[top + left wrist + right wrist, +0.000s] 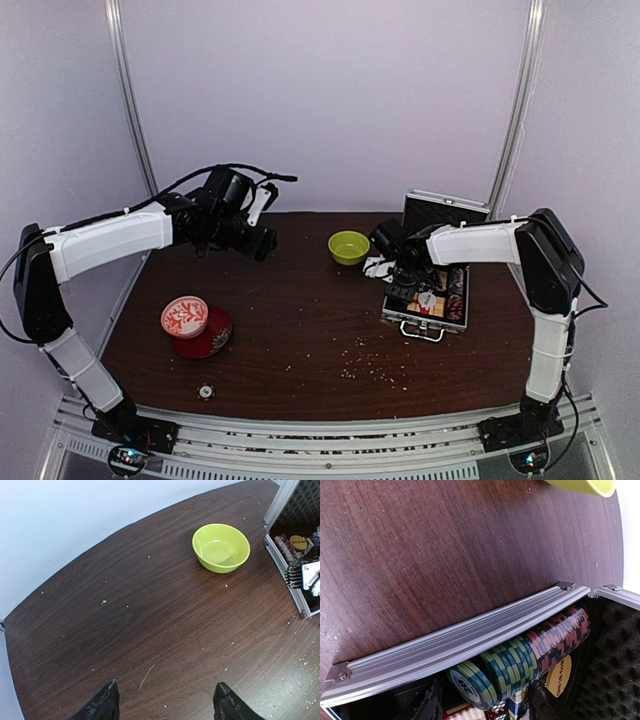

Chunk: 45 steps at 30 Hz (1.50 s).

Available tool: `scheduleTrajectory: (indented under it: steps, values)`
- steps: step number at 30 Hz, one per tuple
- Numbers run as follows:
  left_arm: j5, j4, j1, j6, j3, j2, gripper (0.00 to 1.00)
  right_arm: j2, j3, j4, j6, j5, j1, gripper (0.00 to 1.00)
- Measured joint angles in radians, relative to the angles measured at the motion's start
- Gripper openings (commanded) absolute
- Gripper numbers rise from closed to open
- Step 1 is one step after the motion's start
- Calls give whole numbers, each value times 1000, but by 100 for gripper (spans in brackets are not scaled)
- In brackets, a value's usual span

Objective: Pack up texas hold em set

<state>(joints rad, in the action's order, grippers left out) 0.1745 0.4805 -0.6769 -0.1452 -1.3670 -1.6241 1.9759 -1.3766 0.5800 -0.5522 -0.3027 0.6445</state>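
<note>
case [460, 645] — ribbed aluminium, foam-lined

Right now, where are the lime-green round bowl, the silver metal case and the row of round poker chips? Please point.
Lime-green round bowl [220, 553]: left wrist view, its inner bottom.
Silver metal case [455, 642]: right wrist view, its ribbed side wall.
Row of round poker chips [512, 666]: right wrist view, the green chips.

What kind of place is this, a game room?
Most likely a robotics lab test cell: a wooden table boxed in by plain white walls and metal posts, with a left arm and right arm bolted at its near edge.
</note>
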Motion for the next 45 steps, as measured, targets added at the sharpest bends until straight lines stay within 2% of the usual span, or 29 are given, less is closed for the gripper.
scheduleTrajectory:
  steps: [19,23,30,32,35,38,45]
  values:
    - [-7,0,0,0,0,0,65,-1,-35,16,5,8,-12,60]
    - [-7,0,0,0,0,0,65,-4,-64,63,13,47,-14,60]
    - [2,3,0,1,0,-4,66,-129,-96,161,24,255,-14,60]
    - [10,11,0,1,0,-8,62,-191,-82,164,19,343,-14,60]
    - [23,70,-10,-8,-34,-33,58,-302,10,144,-5,528,-14,58]
    - [28,126,-35,-32,-42,-44,57,-343,112,134,-33,674,-13,57]
    - [-6,259,-130,-140,166,29,55,-342,286,95,-81,824,-14,55]
